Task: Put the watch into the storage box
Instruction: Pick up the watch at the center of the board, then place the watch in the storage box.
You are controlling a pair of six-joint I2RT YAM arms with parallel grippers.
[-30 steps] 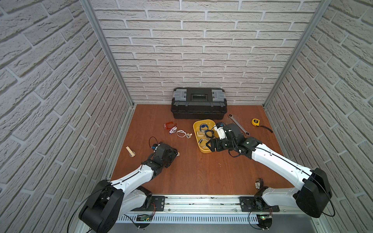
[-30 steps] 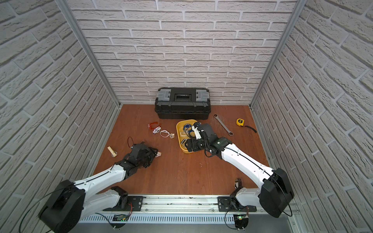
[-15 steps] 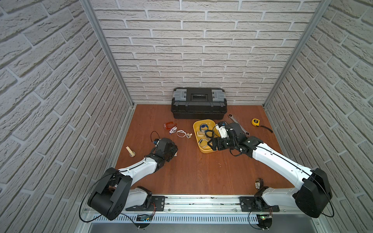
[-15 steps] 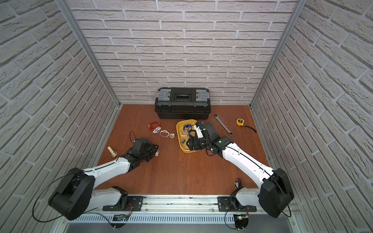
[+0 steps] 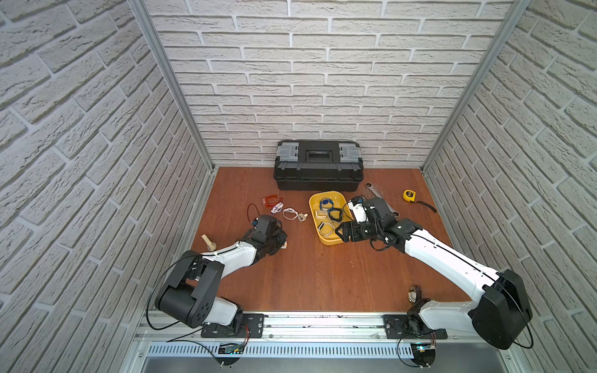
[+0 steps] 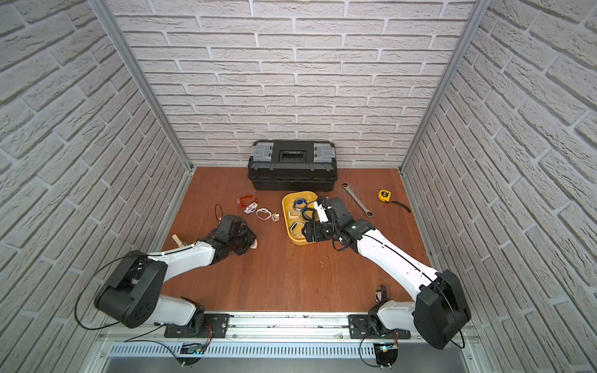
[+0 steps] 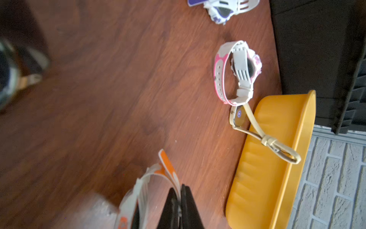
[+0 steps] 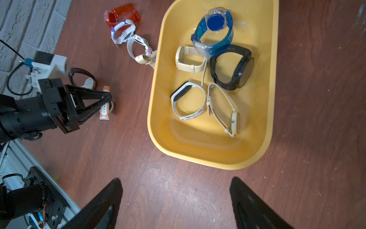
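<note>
My left gripper (image 7: 179, 191) seems clamped on the orange watch (image 7: 165, 171); next, lift it over the storage box (image 7: 267, 178) wall ahead.

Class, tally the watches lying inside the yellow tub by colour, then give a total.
Blue watch: 1
Black watch: 1
White watch: 1
Beige watches: 2
Total in the storage box: 5

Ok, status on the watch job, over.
Left hand shut on orange-and-white watch. Right hand open near storage box. Box holds five watches, room to spare. Loose watches by box's wall, near the path.
</note>
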